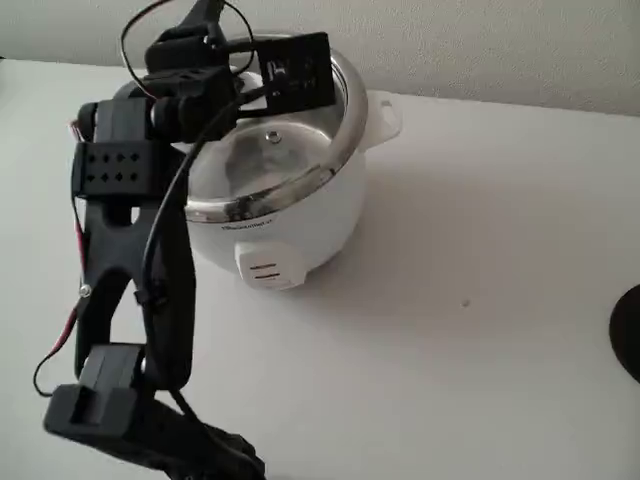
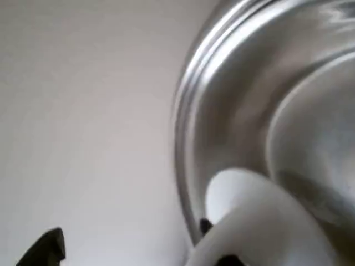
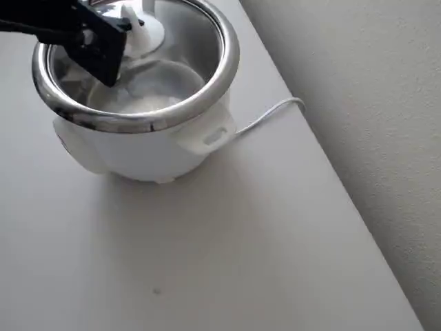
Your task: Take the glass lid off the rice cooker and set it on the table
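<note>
The fixed view looked down from the front at the rice cooker [image 1: 285, 200] with the arm at the top left on the white table [image 1: 480, 300]. The overhead view stood higher, off to one side, near the wall. The wrist view sat very close to the steel rim, blurred; all shared the cooker.

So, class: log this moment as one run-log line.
gripper: at knob, grip unclear | glass lid: over rice cooker, not yet on table
</note>
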